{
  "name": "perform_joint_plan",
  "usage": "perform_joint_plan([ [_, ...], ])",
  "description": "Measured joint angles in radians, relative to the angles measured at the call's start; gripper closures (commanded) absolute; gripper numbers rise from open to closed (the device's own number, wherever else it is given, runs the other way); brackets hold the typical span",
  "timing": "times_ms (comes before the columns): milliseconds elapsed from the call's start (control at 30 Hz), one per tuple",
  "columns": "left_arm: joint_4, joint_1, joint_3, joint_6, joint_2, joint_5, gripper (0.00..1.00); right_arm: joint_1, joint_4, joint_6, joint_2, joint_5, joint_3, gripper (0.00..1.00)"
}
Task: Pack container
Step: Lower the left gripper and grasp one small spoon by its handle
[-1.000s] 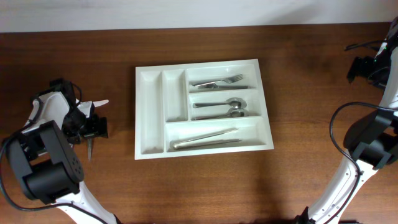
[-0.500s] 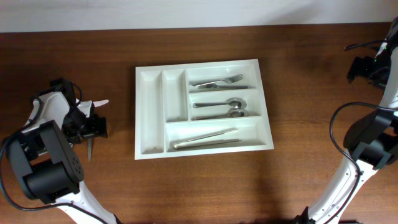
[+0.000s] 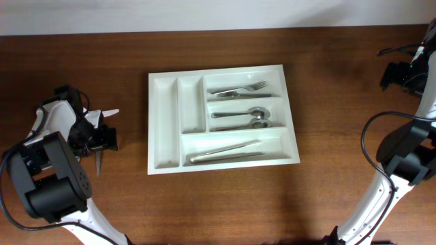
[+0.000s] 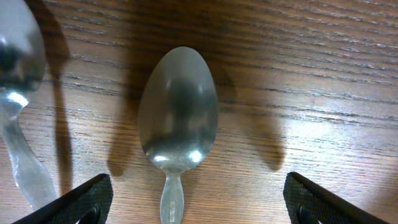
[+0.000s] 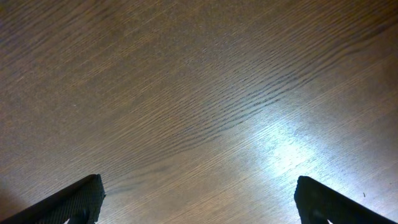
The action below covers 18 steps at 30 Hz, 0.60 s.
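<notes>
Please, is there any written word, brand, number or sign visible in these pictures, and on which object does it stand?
No text can be read in any view.
The white container, the cutlery inside it, the spoon seen by the left wrist camera and the wooden table show no letters, numbers, logos or signs.

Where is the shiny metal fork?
In the overhead view, the shiny metal fork lies in the farthest wide compartment of the white plastic cutlery tray, on the tray's right side, next to the compartment holding the silver spoons.
</notes>
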Motion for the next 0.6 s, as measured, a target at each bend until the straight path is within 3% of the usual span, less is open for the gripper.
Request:
perform_joint_plan([
  [533,0.004,0.000,-0.002,0.005,0.000,-0.043,0.11,0.000,0.000,0.000,0.000,0.000,0.000,0.01],
  [600,0.003,0.000,-0.002,0.007,0.000,-0.052,0.16,0.000,0.000,0.000,0.000,0.000,0.000,0.01],
])
